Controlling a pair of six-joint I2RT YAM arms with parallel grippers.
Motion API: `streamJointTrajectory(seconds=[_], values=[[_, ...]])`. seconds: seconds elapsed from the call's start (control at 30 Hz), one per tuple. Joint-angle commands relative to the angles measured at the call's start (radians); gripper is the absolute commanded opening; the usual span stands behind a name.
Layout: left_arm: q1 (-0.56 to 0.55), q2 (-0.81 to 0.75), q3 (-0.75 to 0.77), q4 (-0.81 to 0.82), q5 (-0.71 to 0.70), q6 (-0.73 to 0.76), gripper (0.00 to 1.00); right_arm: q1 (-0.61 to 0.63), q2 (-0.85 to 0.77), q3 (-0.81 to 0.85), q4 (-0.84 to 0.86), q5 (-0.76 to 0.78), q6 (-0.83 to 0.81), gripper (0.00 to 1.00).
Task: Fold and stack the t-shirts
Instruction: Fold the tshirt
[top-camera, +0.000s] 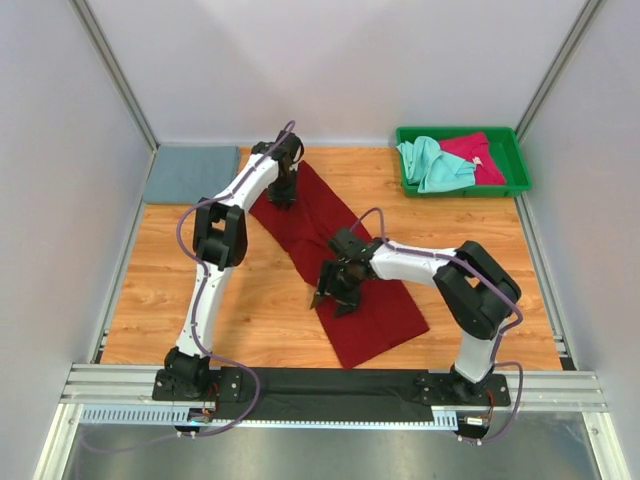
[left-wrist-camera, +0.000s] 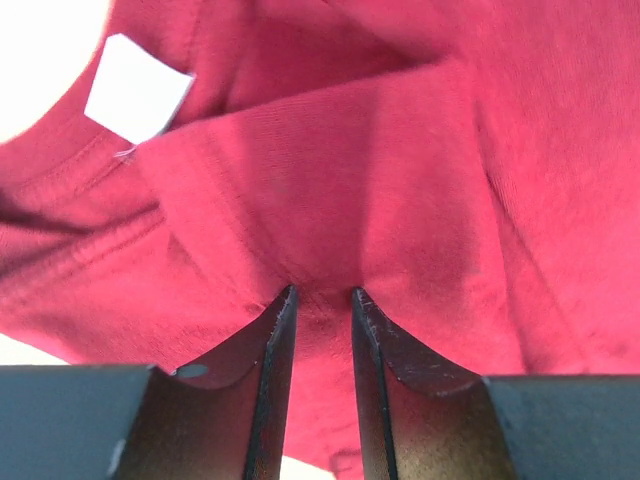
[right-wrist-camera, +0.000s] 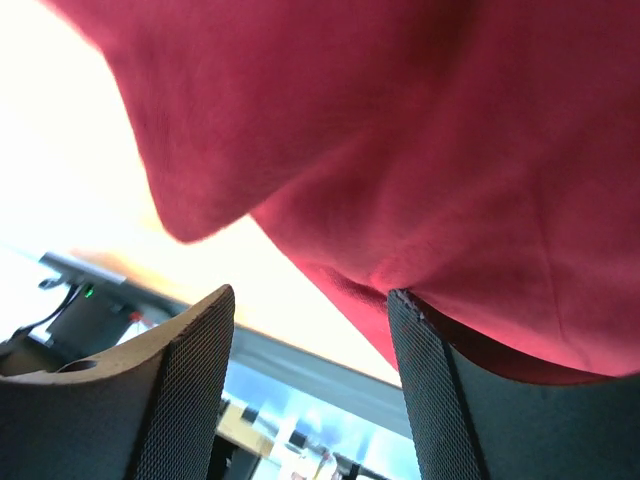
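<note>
Currently on the wooden table (top-camera: 250, 310): the dark red t-shirt (top-camera: 385, 310) lies as a long strip, slanting from the far left-centre down towards the near right.
Left gripper (left-wrist-camera: 322, 292): it sits at the far end of the strip, beside the white neck label (left-wrist-camera: 135, 88). Its jaws are drawn close together and a pucker of red cloth runs into the gap, but they are still a little open and not yet gripping the dark red t-shirt.
Right gripper (right-wrist-camera: 310, 290): it is at the strip's left edge, about halfway along. Its jaws stand wide apart. A lobe of red cloth rests against one finger (right-wrist-camera: 440, 400), and nothing is nipped between the two.
Slate grey-blue t-shirt (top-camera: 190, 175): folded flat in the far left corner, just apart from the red one.
Green tray (top-camera: 520, 160): it stands at the far right and holds the mint green t-shirt (top-camera: 430, 165) and the pinkish-red t-shirt (top-camera: 478, 152), both bundled.
How the cloth will handle: it looks light and limp with no stiffness. It wrinkles where it is pinched and will probably sag and drag between two holds. It is not fragile, though a thin pinch could slip out.
Where to take hold: an edge or a hem looks best, with a doubled fold deep between the pads. Once the collar end is held, the matching hold for the other arm would be on the same long edge.
What could go wrong: the layers may slide apart or the strip may twist if only one layer is caught.
</note>
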Motion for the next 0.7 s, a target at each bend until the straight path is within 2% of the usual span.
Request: streamJointTrajectory(seconds=[0.0, 0.13, 0.23, 0.33, 0.37, 0.43, 0.47, 0.5, 0.53, 0.57, 0.67], values=[[0.02, 0.039, 0.002, 0.182, 0.065, 0.144, 0.36, 0.104, 0.058, 0.047, 0.12, -0.054, 0.165, 0.65], [0.024, 0.047, 0.002, 0.293, 0.163, 0.285, 0.37, 0.192, 0.073, 0.056, 0.143, -0.089, 0.166, 0.65], [0.027, 0.077, 0.076, 0.304, 0.22, 0.305, 0.37, 0.235, 0.07, 0.096, 0.12, -0.054, 0.071, 0.66], [0.027, 0.047, 0.047, 0.41, 0.245, 0.307, 0.38, 0.223, 0.039, 0.189, -0.019, 0.054, -0.117, 0.66], [0.027, 0.028, 0.053, 0.431, 0.234, 0.305, 0.37, 0.214, 0.01, 0.215, -0.109, 0.096, -0.233, 0.66], [0.027, -0.002, 0.057, 0.434, 0.173, 0.301, 0.38, 0.201, -0.028, 0.301, -0.202, 0.234, -0.347, 0.67], [0.027, -0.051, 0.05, 0.434, 0.154, 0.296, 0.38, 0.195, -0.043, 0.327, -0.246, 0.278, -0.395, 0.69], [0.027, -0.082, 0.035, 0.437, 0.137, 0.27, 0.38, 0.175, -0.082, 0.344, -0.32, 0.374, -0.459, 0.8], [0.027, -0.114, -0.003, 0.439, 0.108, 0.252, 0.39, 0.163, -0.099, 0.353, -0.345, 0.407, -0.479, 1.0], [0.027, -0.175, -0.021, 0.433, 0.108, 0.229, 0.41, 0.143, -0.116, 0.346, -0.362, 0.417, -0.496, 1.0], [0.026, -0.28, -0.099, 0.399, 0.081, 0.082, 0.42, 0.01, -0.119, 0.302, -0.398, 0.22, -0.568, 1.0]])
